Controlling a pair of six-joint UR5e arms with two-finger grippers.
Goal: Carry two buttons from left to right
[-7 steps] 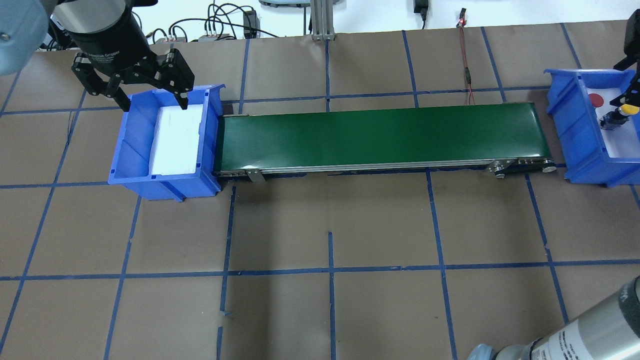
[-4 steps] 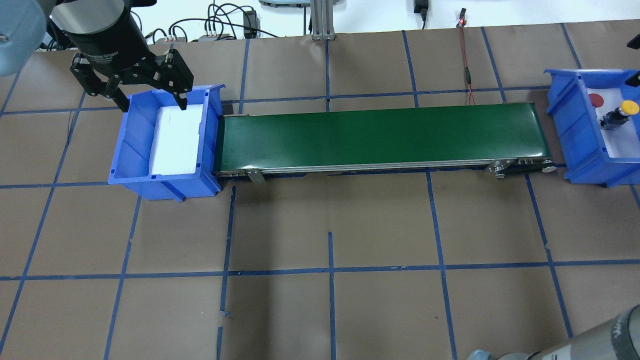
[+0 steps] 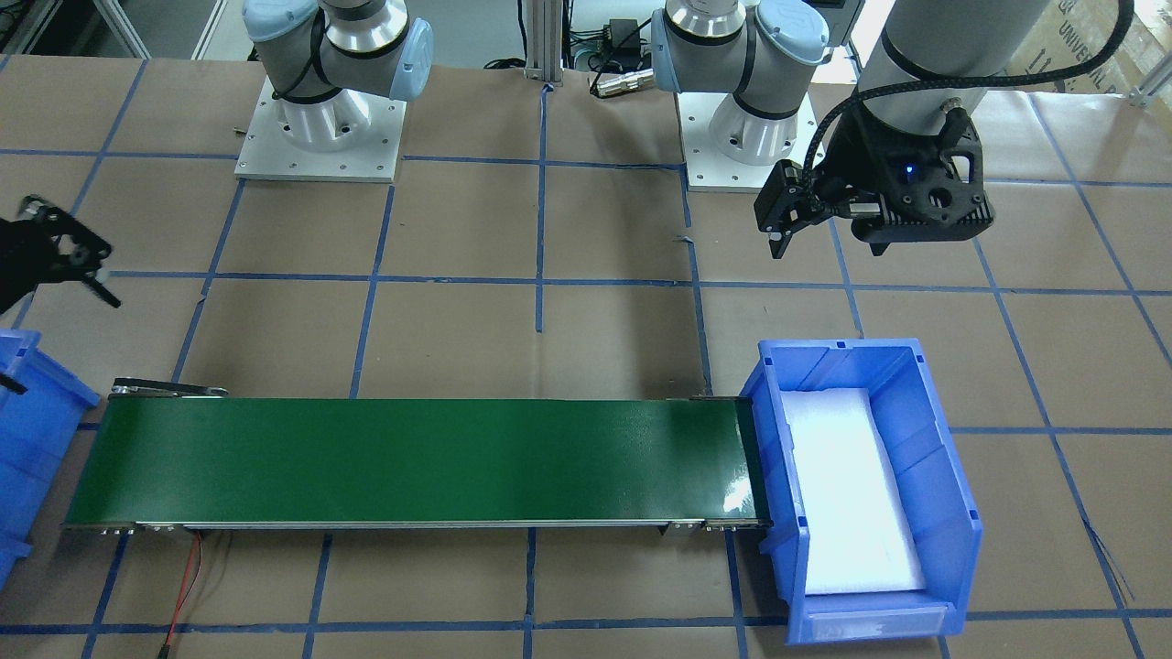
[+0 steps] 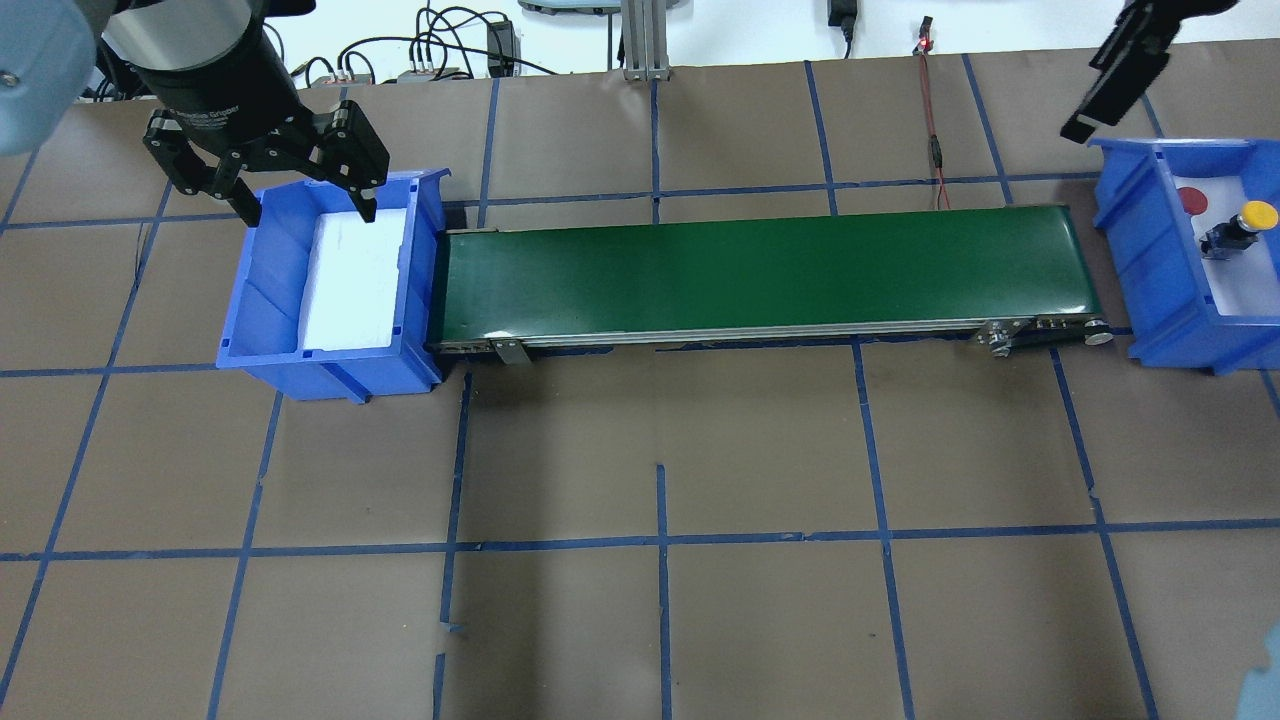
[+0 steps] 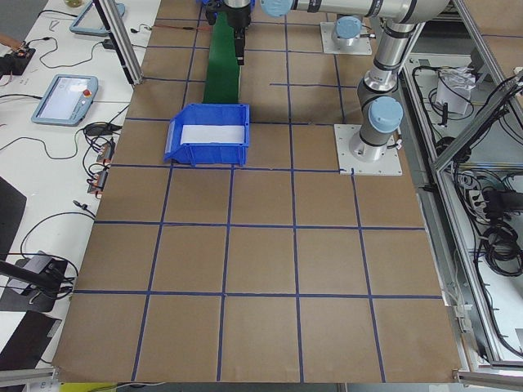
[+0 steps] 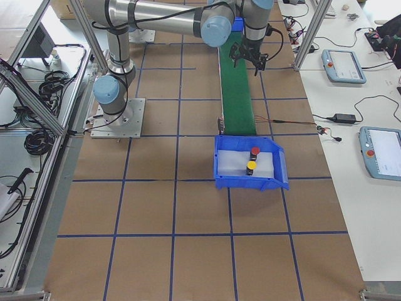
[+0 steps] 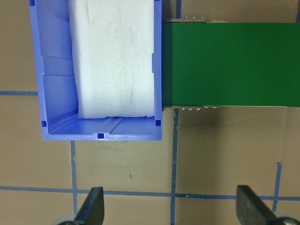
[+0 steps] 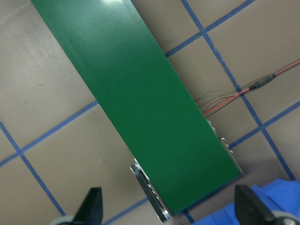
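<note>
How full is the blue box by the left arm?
The blue box holds no buttons, only a white foam pad. The yellow button and red button sit in the other box.

This is a robotics lab or test cell. Two robot arms (image 3: 339, 37) stand on metal plates (image 3: 265, 160) bolted to a table (image 4: 760, 450) covered in brown paper, with blue tape (image 4: 660, 540) marking a grid. In the overhead view, cables (image 4: 440, 45) and an aluminium post (image 4: 640, 40) line the table's 12 o'clock edge. In the right side view, control tablets (image 6: 343, 66) lie on a white bench (image 6: 369, 94) at 3 o'clock, and bundled wiring (image 6: 37, 135) hangs in a metal frame at 9 o'clock. A small green conveyor belt (image 4: 760, 270) runs between blue bins (image 4: 265, 290).
</note>
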